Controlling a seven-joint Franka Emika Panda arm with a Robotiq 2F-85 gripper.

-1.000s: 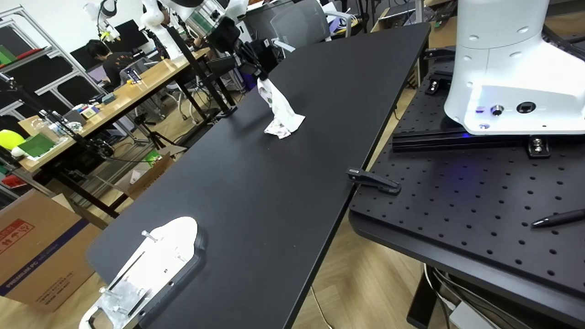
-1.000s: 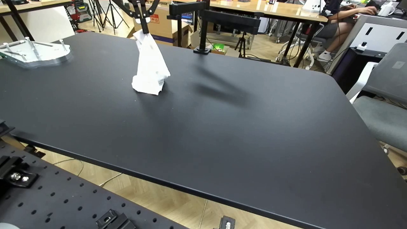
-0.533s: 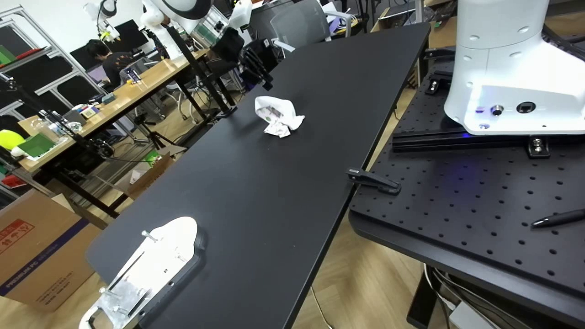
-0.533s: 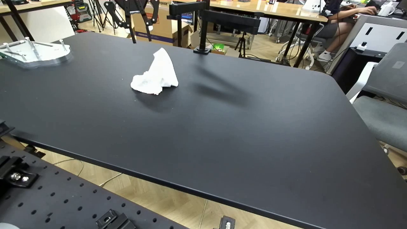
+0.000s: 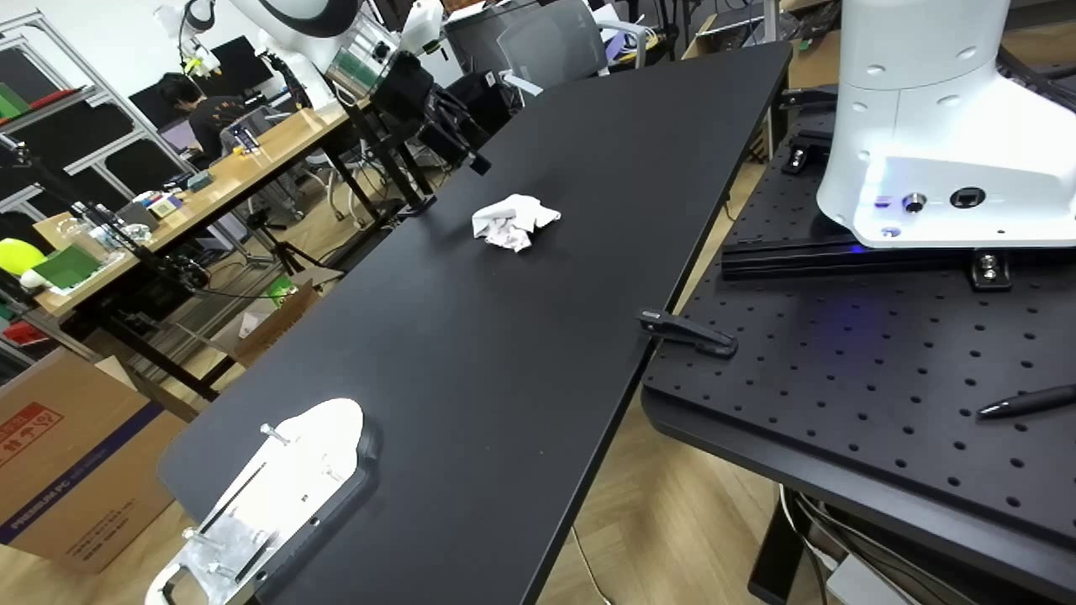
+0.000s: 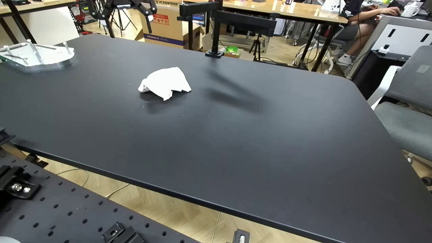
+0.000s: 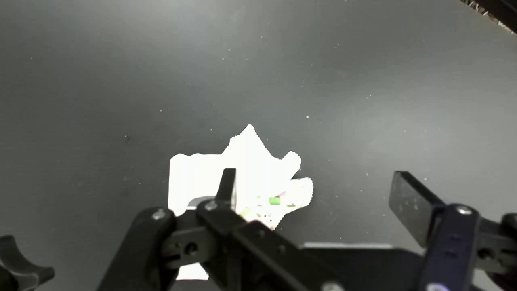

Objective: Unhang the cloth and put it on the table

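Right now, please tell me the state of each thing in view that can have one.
Jaws: open, holding nothing
Cloth: crumpled, lying on the table
White oblong object: lying on the table, pegs upward
Black pen: lying on the perforated plate
Small cardboard box: open

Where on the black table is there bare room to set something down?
The widest patch of table runs from the cloth to the end by the grey chair. Another lies between the cloth and the white oblong fixture. Crowded: the fixture's end, the edge at the black post, and the cloth's spot, with the open gripper hanging nearby.
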